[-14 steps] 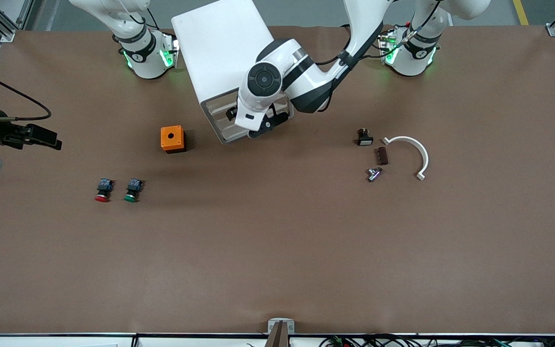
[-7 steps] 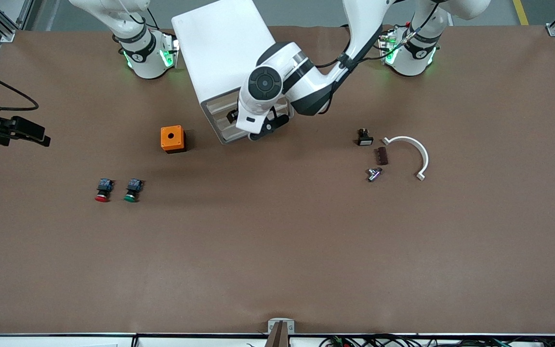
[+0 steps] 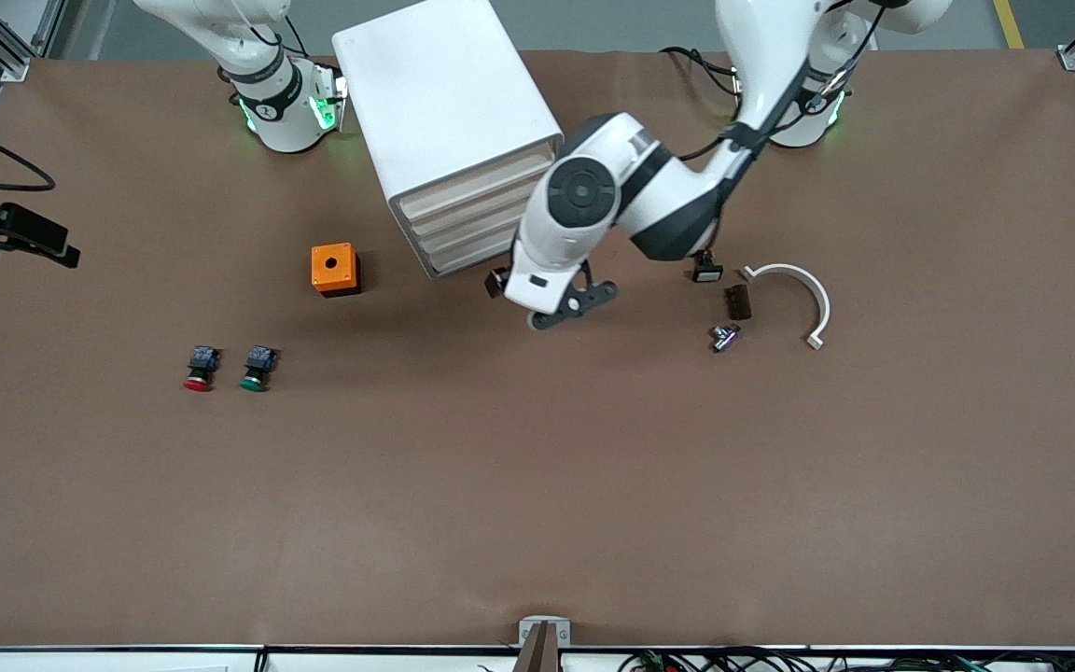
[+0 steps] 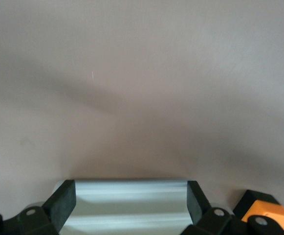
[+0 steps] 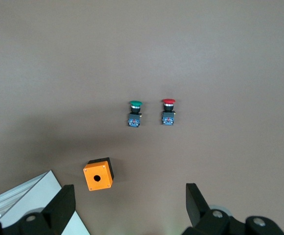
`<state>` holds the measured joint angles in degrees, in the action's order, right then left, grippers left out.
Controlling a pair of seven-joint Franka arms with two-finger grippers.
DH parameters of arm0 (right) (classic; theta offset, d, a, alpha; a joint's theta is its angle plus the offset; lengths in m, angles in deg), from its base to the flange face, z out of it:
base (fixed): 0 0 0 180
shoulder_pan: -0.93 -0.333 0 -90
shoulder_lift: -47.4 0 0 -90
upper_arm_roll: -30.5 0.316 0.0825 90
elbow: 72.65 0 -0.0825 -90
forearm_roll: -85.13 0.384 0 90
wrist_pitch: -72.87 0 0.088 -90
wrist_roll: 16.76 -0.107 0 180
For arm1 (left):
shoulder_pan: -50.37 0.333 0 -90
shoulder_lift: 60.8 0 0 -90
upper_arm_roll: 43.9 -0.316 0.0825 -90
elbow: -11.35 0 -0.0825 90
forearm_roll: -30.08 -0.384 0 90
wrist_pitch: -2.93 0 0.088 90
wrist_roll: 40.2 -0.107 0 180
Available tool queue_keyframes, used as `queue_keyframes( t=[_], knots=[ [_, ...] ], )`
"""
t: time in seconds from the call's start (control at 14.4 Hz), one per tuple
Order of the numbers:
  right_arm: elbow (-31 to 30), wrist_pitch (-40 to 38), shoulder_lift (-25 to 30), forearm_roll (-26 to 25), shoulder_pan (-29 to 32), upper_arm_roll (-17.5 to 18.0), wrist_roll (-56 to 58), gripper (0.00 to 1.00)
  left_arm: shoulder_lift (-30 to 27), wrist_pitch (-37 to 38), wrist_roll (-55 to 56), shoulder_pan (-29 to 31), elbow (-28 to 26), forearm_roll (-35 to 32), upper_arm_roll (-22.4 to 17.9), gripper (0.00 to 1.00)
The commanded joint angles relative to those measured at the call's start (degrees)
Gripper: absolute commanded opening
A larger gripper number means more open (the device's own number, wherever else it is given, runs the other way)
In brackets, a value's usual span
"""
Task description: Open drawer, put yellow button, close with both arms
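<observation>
With all four cabinet point(image 3: 449, 131) drawers flush and both spread, empty grippers, left gripper point(image 3: 551, 301) beside it, right gripper point(image 3: 29, 241) well off, the unseen yellow button's placement cannot be checked.

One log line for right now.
drawer: shut | yellow button: not visible | left pincer: open, over table in front of cabinet | right pincer: open, waits at table's edge

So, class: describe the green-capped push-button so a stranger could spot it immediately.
Start at the white cabinet, then the orange box beside it. Nearer the front camera lie two small buttons side by side. The green-capped button is the one closer to the table's middle; its neighbour has a red cap.
</observation>
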<state>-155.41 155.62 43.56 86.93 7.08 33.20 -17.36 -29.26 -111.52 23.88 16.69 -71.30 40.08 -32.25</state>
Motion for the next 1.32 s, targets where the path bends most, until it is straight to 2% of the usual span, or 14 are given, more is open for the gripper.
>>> queue_keyframes(
  t=[0.0, 0.07, 0.21, 0.42, 0.56, 0.7, 0.84, 0.91, 1.04, 1.25],
  knots=[
    [-0.1, -2.4, 2.2, 0.0, 1.5, 0.9, -0.5, 1.0, -6.4, 0.5, -6.2, 5.4, -4.9, -1.0, 0.5, 1.0],
    [-0.5, -4.0, 3.0, 0.0, 0.3, 0.7, -0.7, 1.0, -8.6, 0.5, -8.7, 7.5, -7.0, -1.0, 0.5, 1.0],
    [-4.4, -2.4, 5.7, 0.0, -0.5, -0.1, -1.2, 1.0, -13.8, 0.5, -15.2, 11.8, -12.8, -1.0, 0.4, 1.0],
    [-14.4, 4.2, 12.4, 0.0, -0.9, -0.3, -1.2, 1.0, -21.8, 0.5, -23.3, 18.2, -20.6, -1.0, 0.4, 1.0],
    [-15.8, 4.7, 13.5, 0.1, -0.7, -0.4, -1.2, 1.0, -25.9, 0.5, -31.1, 23.6, -23.4, -1.0, 0.7, 1.0],
    [-15.8, 4.7, 13.6, 0.1, -1.3, -0.5, -1.3, 1.0, -28.8, 1.2, -36.8, 26.6, -25.2, -1.0, 0.6, 1.0],
    [-15.8, 4.5, 13.9, 0.2, -1.7, -0.7, -1.4, 1.0, -31.1, 3.5, -38.0, 32.7, -26.2, -1.0, 0.6, 1.0],
    [-15.8, 4.4, 13.9, 0.6, -2.0, -2.0, -1.5, 1.0, -32.0, 5.3, -38.4, 35.7, -26.2, -1.0, 0.9, 1.0],
    [-15.8, 4.3, 13.9, 1.6, -2.9, -4.3, -1.5, 1.0, -32.7, 10.0, -46.7, 38.1, -24.0, -0.9, 0.3, 1.0],
    [-15.8, 4.4, 13.9, 1.6, -2.8, -4.2, -1.3, 1.0, -32.9, 14.0, -50.5, 42.1, -20.4, -1.0, 0.4, 1.0]
  ],
)
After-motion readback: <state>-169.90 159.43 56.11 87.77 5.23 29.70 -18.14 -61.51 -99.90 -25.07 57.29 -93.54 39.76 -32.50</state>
